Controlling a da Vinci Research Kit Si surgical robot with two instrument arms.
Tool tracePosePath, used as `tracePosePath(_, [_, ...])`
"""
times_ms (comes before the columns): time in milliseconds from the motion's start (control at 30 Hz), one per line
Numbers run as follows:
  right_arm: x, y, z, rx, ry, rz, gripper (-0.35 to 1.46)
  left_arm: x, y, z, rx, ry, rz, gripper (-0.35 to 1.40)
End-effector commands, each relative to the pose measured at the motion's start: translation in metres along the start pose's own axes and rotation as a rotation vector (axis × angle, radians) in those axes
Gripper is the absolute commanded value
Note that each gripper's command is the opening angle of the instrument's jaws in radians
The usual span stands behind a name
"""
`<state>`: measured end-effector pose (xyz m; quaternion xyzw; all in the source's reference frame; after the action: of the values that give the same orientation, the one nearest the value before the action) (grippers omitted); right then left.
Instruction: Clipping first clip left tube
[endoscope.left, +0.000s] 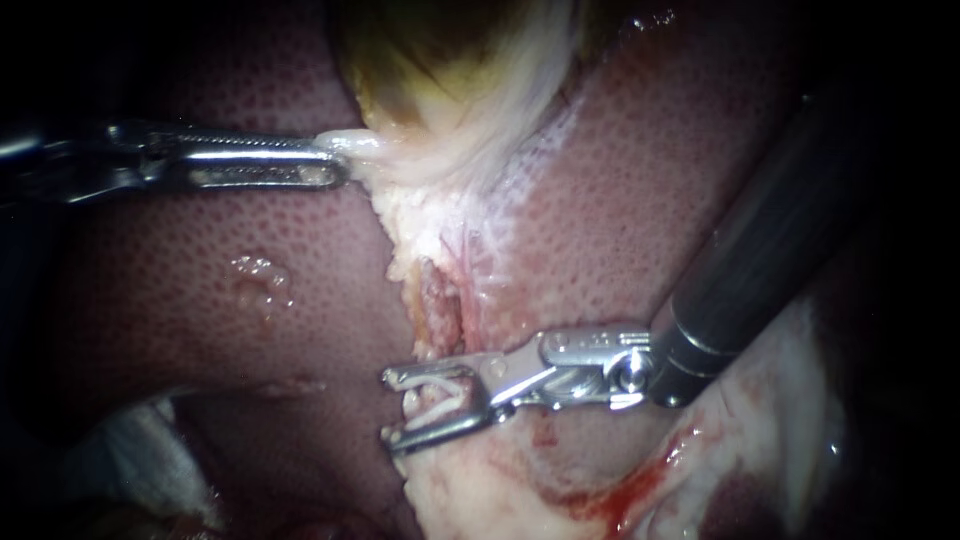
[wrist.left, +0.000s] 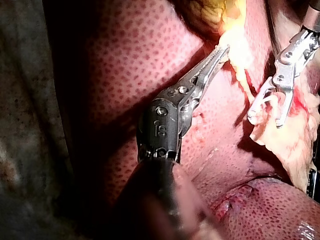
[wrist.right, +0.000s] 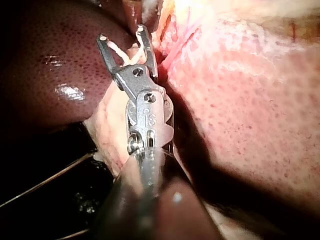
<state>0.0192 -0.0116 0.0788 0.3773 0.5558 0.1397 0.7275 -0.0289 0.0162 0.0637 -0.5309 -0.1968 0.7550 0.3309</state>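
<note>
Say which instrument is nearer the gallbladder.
Left. The left instrument grips pale tissue at the edge of the gallbladder; the right instrument, carrying a clip, is farther off, lower in the endoscope view.

Endoscope looks close at liver (endoscope.left: 170, 290); 3 views share right instrument (endoscope.left: 390, 407).

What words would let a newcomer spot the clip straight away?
On the speckled red liver, a pale strip of tissue runs down from the yellowish gallbladder. At its lower end the right instrument comes in from the upper right; the clip is the small white forked piece held in its end effector, the only white part among bright metal.
</note>
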Motion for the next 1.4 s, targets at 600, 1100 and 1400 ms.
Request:
tracePosePath(600, [0.0019, -0.001, -0.0055, -0.01, 0.01, 0.018, 0.48, 0.0002, 0.0, -0.0005, -0.004, -0.001, -0.001, -0.35])
tracePosePath(1100, [0.0026, 0.0004, -0.0079, -0.042, 0.02, 0.025, 0.48, 0.0003, 0.0002, -0.0005, -0.003, 0.0, -0.001, -0.35])
tracePosePath(1400, [0.0005, 0.0013, -0.0032, -0.013, 0.006, 0.0, 0.48, 0.0003, 0.0004, -0.0005, -0.002, 0.0, -0.002, -0.35])
